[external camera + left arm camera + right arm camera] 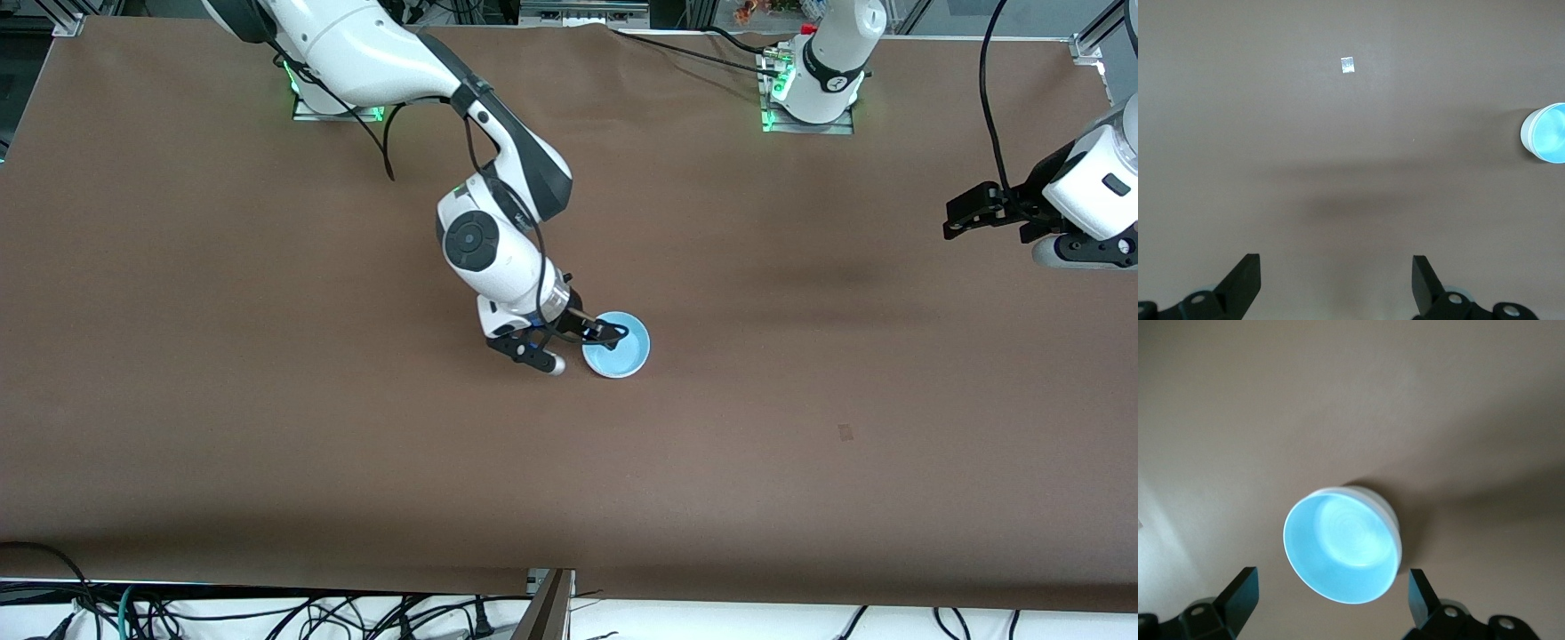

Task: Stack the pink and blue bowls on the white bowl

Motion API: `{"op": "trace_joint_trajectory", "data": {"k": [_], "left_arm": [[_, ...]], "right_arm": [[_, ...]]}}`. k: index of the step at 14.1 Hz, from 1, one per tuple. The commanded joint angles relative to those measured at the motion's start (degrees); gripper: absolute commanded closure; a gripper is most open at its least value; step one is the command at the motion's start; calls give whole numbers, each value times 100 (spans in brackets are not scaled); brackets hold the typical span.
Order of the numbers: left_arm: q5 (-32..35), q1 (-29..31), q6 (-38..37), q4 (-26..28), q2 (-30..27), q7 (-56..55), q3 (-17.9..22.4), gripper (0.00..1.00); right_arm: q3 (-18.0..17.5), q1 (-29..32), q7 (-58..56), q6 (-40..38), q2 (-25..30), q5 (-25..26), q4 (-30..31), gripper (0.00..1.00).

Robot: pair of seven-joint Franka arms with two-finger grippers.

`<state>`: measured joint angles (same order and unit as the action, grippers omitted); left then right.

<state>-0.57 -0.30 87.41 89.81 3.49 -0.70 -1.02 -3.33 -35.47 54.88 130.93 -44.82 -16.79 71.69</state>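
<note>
right gripper (pixel 582 342) well above mid-table, fingers spread wide, nothing held, hanging over the blue bowl (pixel 617 346). bowl sits upright on the brown table (pixel 267 400), with a white outer wall below its rim in the right wrist view (pixel 1341 547). left gripper (pixel 987 213) waits over the left arm's end of the table, fingers apart, empty.

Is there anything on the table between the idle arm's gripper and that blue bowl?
Only bare brown table, seen in the left wrist view. The waiting left gripper hangs open toward its end; the blue bowl sits mid-table, under the right gripper.
</note>
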Motion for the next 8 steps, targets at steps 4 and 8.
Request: {"op": "trace_joint_trajectory", "data": {"k": [4, 8], "left_arm": [[-22, -76, -92, -7, -68, -9, 75, 0], [-22, -76, -92, -16, -68, -17, 75, 0]], "right_arm": [[709, 207, -1345, -1850, 1263, 52, 82, 0], [1552, 216, -2339, -3061, 1879, 44, 82, 0]]}}
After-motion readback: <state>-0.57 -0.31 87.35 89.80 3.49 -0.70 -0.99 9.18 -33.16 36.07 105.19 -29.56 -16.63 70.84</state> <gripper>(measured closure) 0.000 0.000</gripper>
